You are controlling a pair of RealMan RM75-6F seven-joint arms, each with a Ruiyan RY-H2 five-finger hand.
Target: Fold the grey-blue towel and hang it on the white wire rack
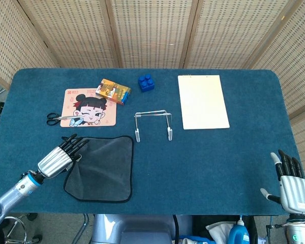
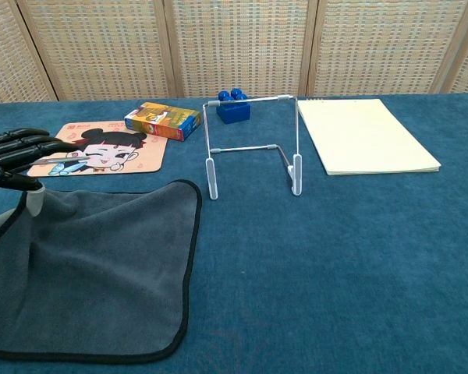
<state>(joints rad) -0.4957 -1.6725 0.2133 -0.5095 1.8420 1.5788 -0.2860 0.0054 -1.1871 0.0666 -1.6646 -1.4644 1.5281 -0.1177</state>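
While the towel (image 1: 100, 166) lies flat and unfolded on the table (image 1: 218, 168), just left of and nearer than the rack (image 1: 152, 123), the left hand (image 1: 61, 156) pinches its far-left corner, thumb under the hem in the chest view. My reading is that the first fold is only being set up: the next move calls for lifting that corner and carrying it across to the opposite edge. Beyond the hand, scissors (image 1: 58, 118) rest against a cartoon-girl mat (image 1: 89, 107), whose small corner print is too fine to read, as is the lettering on the colourful box (image 1: 113, 91). Further right sit a blue block (image 1: 146, 82) and a blank notepad (image 1: 203, 101). At far right the right hand (image 1: 292, 185) waits off the table, fingers spread, holding nothing.
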